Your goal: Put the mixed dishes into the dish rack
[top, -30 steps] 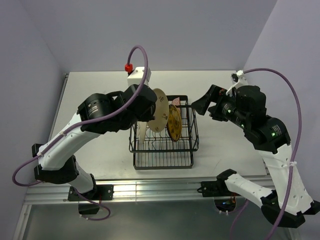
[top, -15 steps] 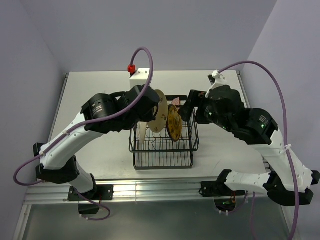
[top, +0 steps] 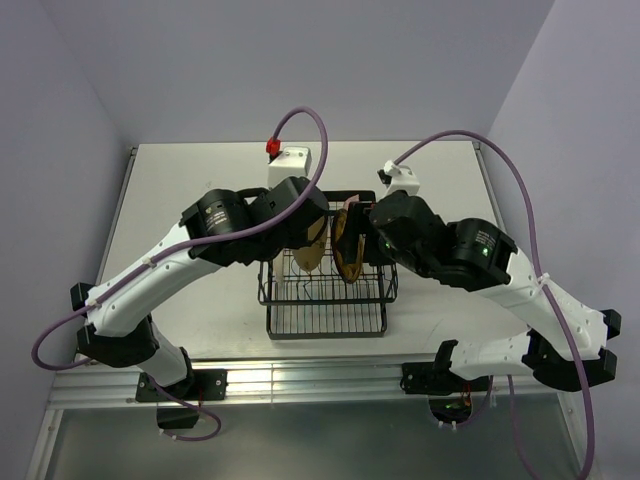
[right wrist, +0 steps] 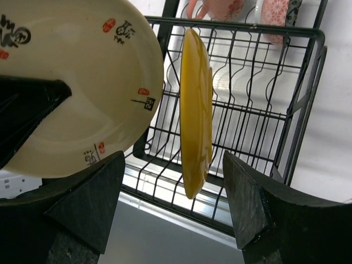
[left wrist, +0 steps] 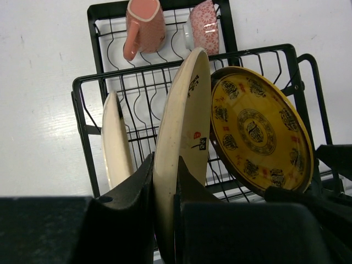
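My left gripper (left wrist: 165, 170) is shut on the rim of a cream plate (left wrist: 184, 126), which stands on edge in the black wire dish rack (left wrist: 88, 104). Another cream plate (left wrist: 115, 140) stands in a slot to its left. A yellow patterned plate (left wrist: 258, 129) leans to its right. A pinkish mug (left wrist: 144, 25) and a small patterned bowl (left wrist: 202, 25) sit at the rack's far end. My right gripper (right wrist: 175, 165) is open, one finger on each side of the yellow plate's (right wrist: 195, 104) rim, with a gap on both sides. From above, both grippers meet over the rack (top: 325, 320).
The held cream plate (right wrist: 82, 82) fills the left of the right wrist view, close to that gripper's left finger. The two arms crowd together over the rack's far half. White table (top: 190, 190) surrounds the rack, with walls behind and at the sides.
My right arm has swung left from the table's right side to the rack, and its jaws now straddle the yellow plate and have narrowed a little. The left gripper has shifted slightly down with its plate.
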### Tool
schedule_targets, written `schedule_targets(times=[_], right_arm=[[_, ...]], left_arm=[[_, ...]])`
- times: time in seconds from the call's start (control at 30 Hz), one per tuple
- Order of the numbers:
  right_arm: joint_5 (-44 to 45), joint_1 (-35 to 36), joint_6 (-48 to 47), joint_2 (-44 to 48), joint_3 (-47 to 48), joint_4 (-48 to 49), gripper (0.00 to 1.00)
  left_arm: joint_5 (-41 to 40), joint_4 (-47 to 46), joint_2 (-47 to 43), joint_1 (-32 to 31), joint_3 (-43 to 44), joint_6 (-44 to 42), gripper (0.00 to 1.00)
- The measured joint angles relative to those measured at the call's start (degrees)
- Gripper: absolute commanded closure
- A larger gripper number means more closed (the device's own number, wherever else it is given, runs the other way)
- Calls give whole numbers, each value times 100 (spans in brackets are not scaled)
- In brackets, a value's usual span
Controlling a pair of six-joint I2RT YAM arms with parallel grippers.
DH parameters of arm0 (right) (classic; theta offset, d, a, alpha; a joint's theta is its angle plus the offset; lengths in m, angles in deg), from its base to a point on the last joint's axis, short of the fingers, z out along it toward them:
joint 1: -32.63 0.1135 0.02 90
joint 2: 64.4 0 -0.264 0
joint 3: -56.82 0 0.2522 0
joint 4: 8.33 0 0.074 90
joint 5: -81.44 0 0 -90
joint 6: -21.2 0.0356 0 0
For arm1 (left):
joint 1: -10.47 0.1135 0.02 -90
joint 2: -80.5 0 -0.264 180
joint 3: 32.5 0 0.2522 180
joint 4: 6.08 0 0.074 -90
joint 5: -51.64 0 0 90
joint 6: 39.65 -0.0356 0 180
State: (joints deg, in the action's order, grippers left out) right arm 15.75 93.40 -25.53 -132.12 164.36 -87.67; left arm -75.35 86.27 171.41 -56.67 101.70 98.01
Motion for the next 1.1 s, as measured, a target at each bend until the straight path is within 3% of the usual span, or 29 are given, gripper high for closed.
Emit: schedule_targets(times=[0.37,1.1], right_arm=[[114,496,411,48,-98,0,24],[345,610,699,-83,-164,87,30]], left_arm=[[-2,13,-44,66,-236,-17,100],[46,11,-15,118,-579,-39,100]])
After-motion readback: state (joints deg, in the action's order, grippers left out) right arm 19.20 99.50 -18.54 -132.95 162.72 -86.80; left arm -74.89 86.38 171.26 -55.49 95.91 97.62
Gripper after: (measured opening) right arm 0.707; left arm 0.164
